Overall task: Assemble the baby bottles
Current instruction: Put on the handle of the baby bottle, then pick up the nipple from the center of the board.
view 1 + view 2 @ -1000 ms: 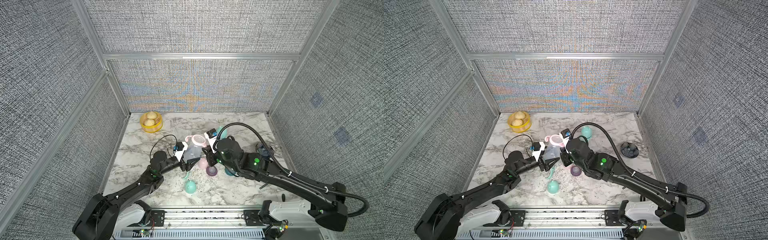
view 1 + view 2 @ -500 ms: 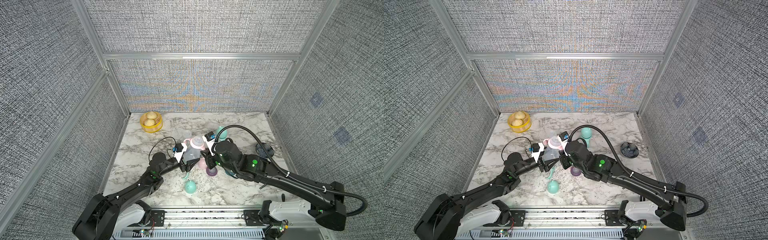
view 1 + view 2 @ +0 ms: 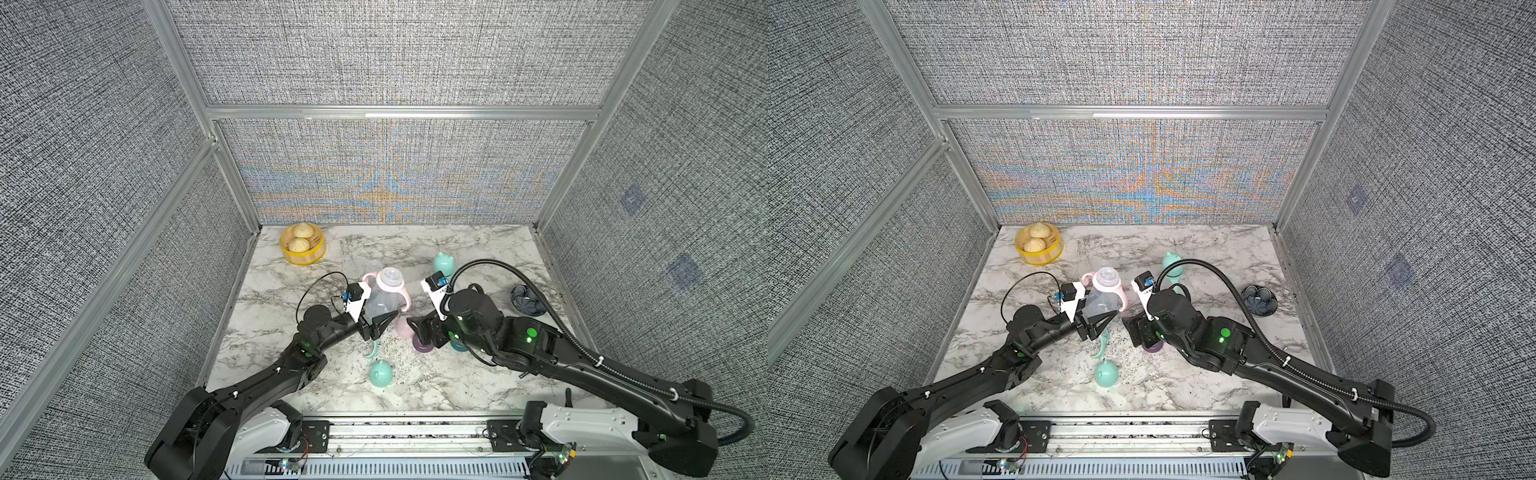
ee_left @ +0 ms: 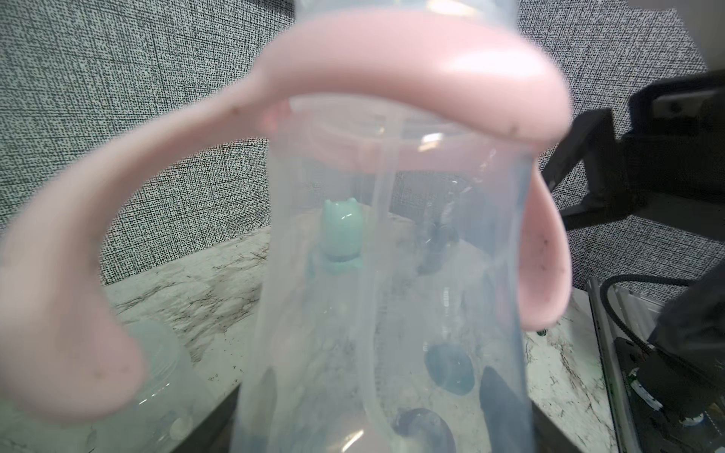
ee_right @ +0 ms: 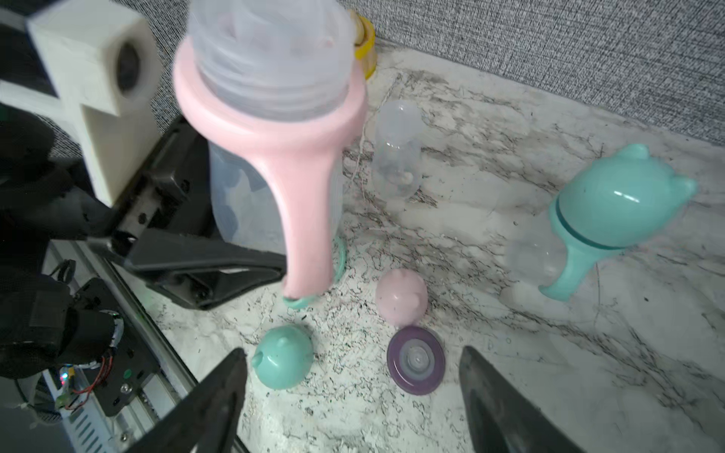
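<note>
The left gripper (image 3: 376, 323) is clamping the clear bottle (image 3: 379, 305), pink handle ring (image 5: 298, 164) fitted, apparently held aloft beside the purple collar (image 5: 416, 360). The right gripper (image 5: 351, 355) is hovering above that collar, jaws apart, empty.

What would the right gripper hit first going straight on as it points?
Probably the purple nipple collar, lying flat just ahead of the open right gripper; the pink cap sits beyond it. Depth is hard to judge.
</note>
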Controlling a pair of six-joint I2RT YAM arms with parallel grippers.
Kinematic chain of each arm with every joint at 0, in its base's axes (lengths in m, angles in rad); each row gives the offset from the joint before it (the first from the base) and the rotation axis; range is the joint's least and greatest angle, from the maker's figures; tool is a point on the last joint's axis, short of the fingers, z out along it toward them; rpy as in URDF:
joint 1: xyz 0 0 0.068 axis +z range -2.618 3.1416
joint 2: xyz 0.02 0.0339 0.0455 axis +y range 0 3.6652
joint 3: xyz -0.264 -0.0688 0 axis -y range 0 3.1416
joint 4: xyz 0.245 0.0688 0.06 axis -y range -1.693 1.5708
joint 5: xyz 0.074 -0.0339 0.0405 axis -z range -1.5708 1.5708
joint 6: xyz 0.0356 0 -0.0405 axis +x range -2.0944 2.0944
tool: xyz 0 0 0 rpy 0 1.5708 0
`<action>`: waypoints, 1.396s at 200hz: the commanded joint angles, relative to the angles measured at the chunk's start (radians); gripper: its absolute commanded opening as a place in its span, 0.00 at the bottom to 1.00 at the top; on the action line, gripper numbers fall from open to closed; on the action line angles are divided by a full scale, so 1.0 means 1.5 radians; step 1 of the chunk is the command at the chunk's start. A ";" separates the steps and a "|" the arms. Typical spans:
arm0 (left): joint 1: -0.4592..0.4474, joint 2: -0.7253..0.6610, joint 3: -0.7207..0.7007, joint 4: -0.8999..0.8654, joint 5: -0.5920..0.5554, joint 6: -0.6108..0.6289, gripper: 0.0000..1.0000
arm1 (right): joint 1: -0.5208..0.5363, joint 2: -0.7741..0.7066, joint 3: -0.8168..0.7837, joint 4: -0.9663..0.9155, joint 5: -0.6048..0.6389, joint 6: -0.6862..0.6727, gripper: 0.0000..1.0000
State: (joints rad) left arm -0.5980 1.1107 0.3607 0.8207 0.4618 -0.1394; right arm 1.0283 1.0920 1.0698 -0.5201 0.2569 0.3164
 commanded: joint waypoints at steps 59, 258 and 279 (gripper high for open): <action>0.001 -0.044 0.009 0.006 -0.003 -0.006 0.11 | -0.062 -0.002 -0.115 -0.070 -0.112 -0.029 0.92; 0.000 -0.126 0.028 -0.114 0.002 0.002 0.11 | -0.116 0.375 -0.111 0.126 -0.095 -0.065 0.90; 0.000 -0.125 0.027 -0.112 0.002 0.001 0.11 | -0.116 0.379 -0.114 0.130 -0.085 -0.062 0.88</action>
State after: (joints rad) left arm -0.5987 0.9215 0.3962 0.6266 0.4702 -0.1455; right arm 0.8539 1.6554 0.9020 -0.3504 0.1032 0.2253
